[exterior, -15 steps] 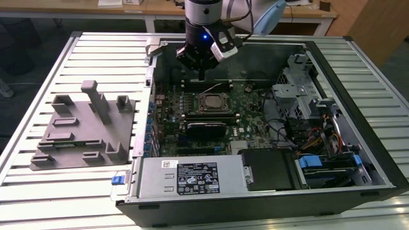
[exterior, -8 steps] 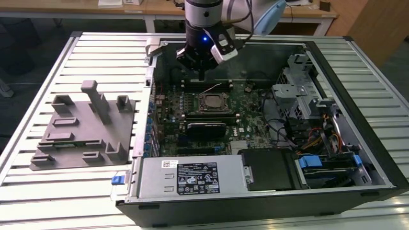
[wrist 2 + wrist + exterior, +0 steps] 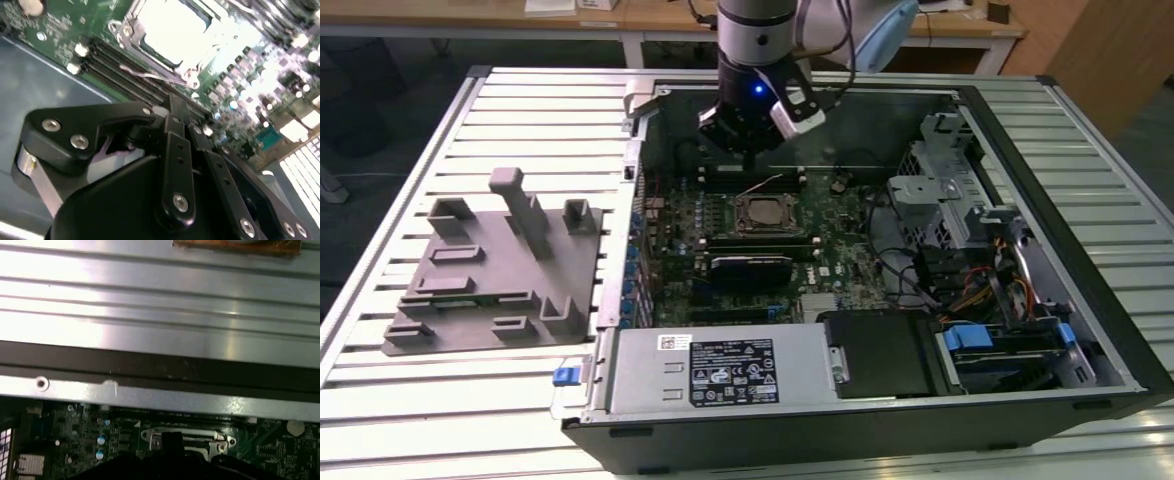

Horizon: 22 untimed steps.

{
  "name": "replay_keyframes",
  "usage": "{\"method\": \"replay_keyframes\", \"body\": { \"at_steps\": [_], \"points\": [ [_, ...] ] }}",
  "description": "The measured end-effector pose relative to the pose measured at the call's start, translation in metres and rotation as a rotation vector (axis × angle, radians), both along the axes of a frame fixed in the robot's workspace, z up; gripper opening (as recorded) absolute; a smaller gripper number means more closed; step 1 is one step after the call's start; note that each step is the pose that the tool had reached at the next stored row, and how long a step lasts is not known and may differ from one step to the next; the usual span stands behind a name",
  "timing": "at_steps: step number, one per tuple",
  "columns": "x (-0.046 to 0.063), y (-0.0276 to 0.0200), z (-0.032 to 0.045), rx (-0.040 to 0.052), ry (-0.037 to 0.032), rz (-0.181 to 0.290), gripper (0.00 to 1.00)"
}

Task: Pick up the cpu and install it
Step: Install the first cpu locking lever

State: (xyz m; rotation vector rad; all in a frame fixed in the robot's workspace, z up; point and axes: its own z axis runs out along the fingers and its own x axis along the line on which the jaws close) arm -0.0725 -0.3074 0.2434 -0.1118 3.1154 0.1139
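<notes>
Silver metal of the power supply [image 3: 720, 370] lies nearest me, with the grey fixture block [image 3: 494, 270] on the table on the exterior view's left, a memory stick in its front slots. Past that, the cpu [image 3: 761, 212] seems to sit already in the motherboard socket [image 3: 736, 230], pale inside the dark frame. Beyond it the gripper [image 3: 747, 152] hovers just above the board, fingers drawn narrow and holding nothing I can see. I judge the placing done and the clamping left.
</notes>
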Motion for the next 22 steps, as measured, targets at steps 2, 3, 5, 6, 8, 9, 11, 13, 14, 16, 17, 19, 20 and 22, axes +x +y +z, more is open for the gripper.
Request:
{"method": "replay_keyframes", "body": {
  "at_steps": [2,3,5,6,8,9,11,13,14,16,17,19,20,22],
  "points": [
    [0.0,0.0005,-0.0029,-0.0011,-0.0024,0.014,0.11],
    [0.001,0.001,-0.004,-0.0017,-0.0028,0.016,0.11],
    [0.004,0.0017,-0.0055,-0.0018,-0.0028,0.017,0.11],
    [0.006,0.0021,-0.006,-0.0019,-0.0028,0.017,0.11],
    [0.008,0.0029,-0.007,-0.0018,-0.0029,0.017,0.11],
    [0.009,0.0032,-0.0077,-0.0016,-0.003,0.017,0.11],
    [0.011,0.0038,-0.0092,-0.0016,-0.003,0.017,0.11],
    [0.013,0.0045,-0.0106,-0.0018,-0.0028,0.018,0.11],
    [0.014,0.0048,-0.0113,-0.0019,-0.0028,0.018,0.11],
    [0.015,0.0052,-0.013,-0.0018,-0.0029,0.018,0.11],
    [0.016,0.0054,-0.0139,-0.0019,-0.0029,0.018,0.11],
    [0.017,0.0058,-0.0155,-0.0038,-0.0029,0.018,0.11],
    [0.017,0.006,-0.016,-0.0069,-0.0028,0.018,0.11],
    [0.018,0.0065,-0.0173,-0.0165,-0.003,0.018,0.11]
  ]
}}
